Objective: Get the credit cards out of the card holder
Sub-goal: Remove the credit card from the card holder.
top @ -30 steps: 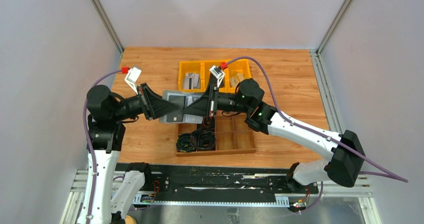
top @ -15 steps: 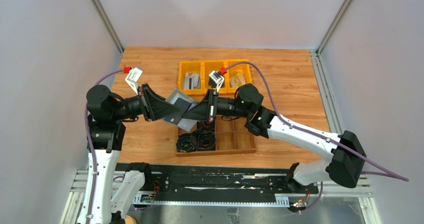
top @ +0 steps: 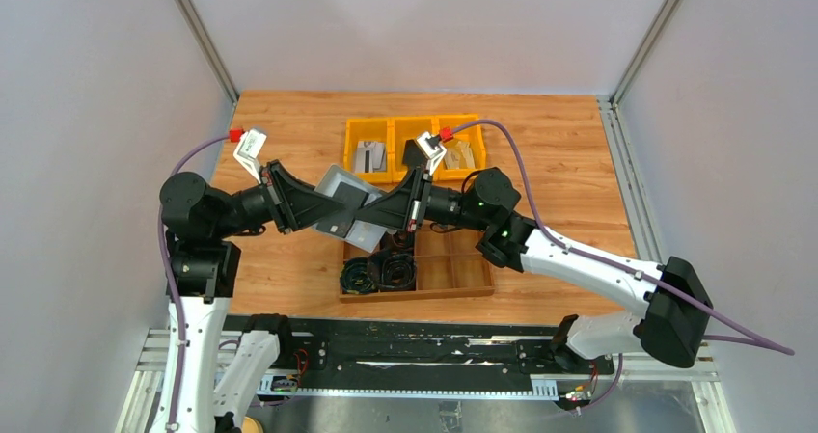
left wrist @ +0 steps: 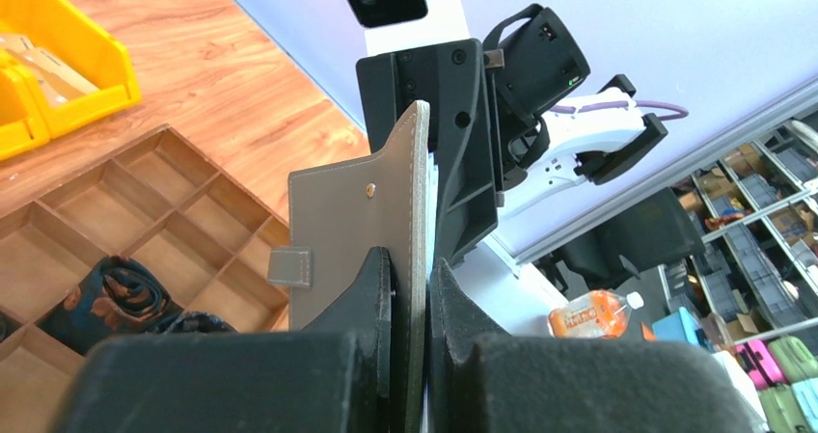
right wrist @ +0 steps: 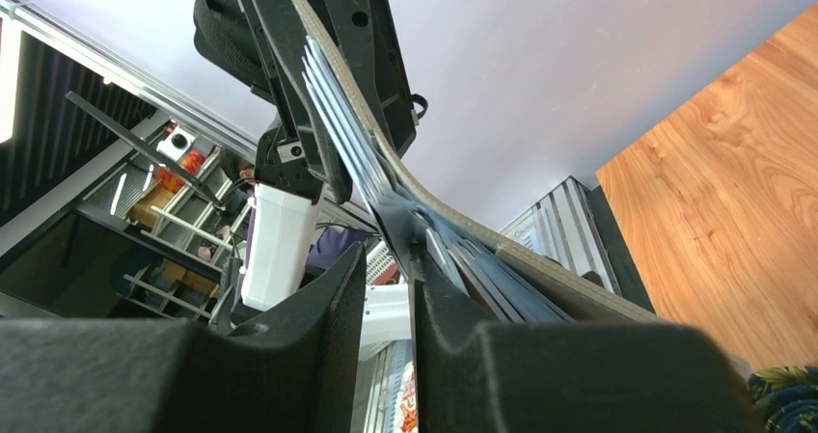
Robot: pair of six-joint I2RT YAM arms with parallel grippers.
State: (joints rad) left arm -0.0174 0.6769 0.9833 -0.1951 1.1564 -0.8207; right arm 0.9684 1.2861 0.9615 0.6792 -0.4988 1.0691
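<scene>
The grey card holder [top: 340, 184] hangs tilted in the air between my two grippers, above the wooden tray. My left gripper [top: 323, 209] is shut on one flap; in the left wrist view the holder [left wrist: 347, 221] stands edge-on between the jaws [left wrist: 410, 274]. My right gripper [top: 388, 213] is at the holder's other edge. In the right wrist view several clear plastic sleeves [right wrist: 333, 95] fan out of the open holder [right wrist: 463, 223]. The right jaws [right wrist: 388, 259] stand a little apart, with a thin dark edge of the holder's contents against the right-hand finger [right wrist: 429, 303].
Three yellow bins [top: 410, 148] with small items stand behind the grippers. A wooden divided tray [top: 453, 269] lies below them, with coiled black cables [top: 376, 274] in its left cells. The tray [left wrist: 145, 211] also shows in the left wrist view.
The holder has turned a little between the grippers. The left gripper has shifted slightly left and the right wrist slightly right.
</scene>
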